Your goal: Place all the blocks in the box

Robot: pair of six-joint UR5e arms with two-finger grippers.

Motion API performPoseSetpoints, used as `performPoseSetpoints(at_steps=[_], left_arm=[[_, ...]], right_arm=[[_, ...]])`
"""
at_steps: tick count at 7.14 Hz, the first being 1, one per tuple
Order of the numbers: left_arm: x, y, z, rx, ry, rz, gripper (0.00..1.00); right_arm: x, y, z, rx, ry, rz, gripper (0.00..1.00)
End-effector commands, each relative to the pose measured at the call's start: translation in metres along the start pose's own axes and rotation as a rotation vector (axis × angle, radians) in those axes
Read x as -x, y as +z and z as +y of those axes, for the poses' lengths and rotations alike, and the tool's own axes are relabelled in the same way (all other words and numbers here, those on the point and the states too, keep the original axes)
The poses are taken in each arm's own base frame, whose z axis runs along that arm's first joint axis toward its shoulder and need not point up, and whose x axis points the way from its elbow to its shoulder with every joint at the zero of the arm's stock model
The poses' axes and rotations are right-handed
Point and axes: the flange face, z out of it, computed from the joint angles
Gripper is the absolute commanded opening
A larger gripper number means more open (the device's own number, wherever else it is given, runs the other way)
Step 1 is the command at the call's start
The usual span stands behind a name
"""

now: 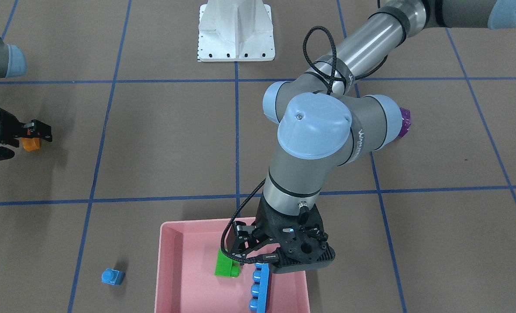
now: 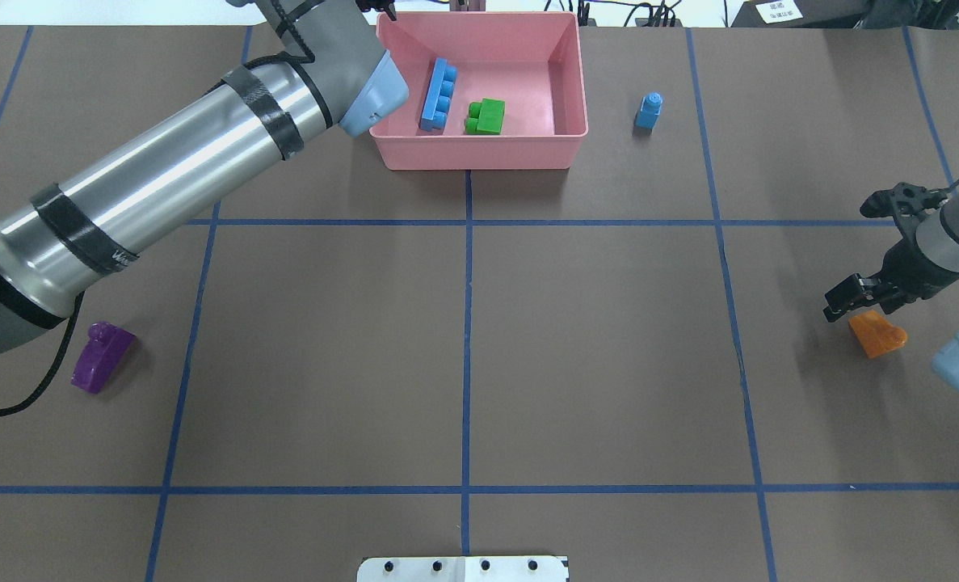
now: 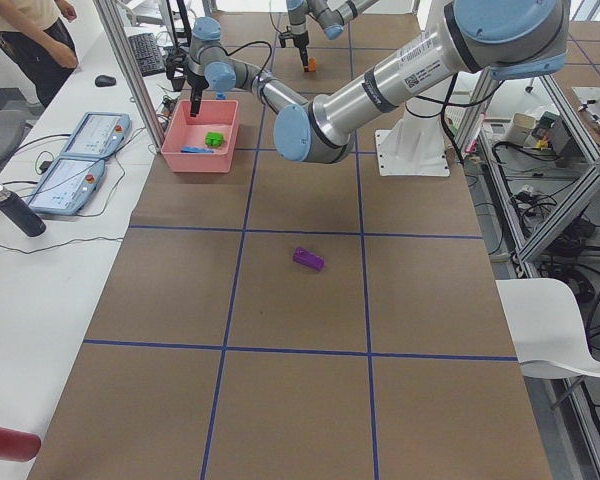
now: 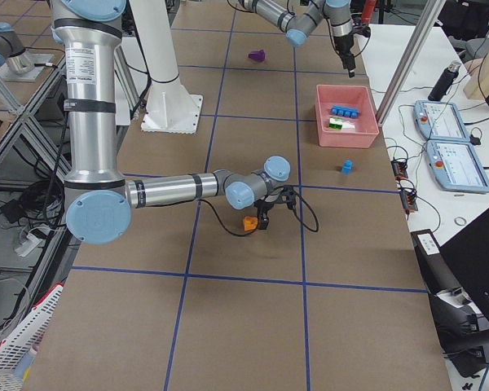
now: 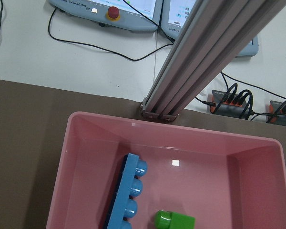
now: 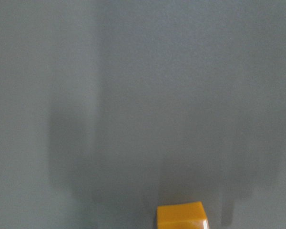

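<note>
Currently we see right claw (image 2: 848,259) spread wide, empty, orange brick (image 2: 875,335) at its 5 o'clock overhead; left claw (image 1: 237,248) over box (image 2: 479,155), gap unreadable.

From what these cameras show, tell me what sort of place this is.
Most likely a robotics lab workcell: a brown table gridded with blue tape, two grey touchscreen teach pendants on a white side bench, and silver aluminium framing.
</note>
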Motion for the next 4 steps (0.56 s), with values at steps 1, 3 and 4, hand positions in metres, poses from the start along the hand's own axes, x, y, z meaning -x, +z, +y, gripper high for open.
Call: performPoseSetpoints(at_steps=[1,3,4], left_arm=[[-0.004,0.005,0.009,0.01,-0.012,0.002,1.0],[-0.005,0.004,0.009,0.01,-0.017,0.003,1.0],[-0.004,0.005,0.01,0.012,-0.015,0.002,1.0]], right_arm=[[-0.009,0.003,0.016,0.016,-0.007,0.01,0.95],[-0.012,-0.002,0.03,0.015,-0.009,0.007,0.02],[-0.008,-0.004,0.03,0.013,-0.018,0.003,0.0]])
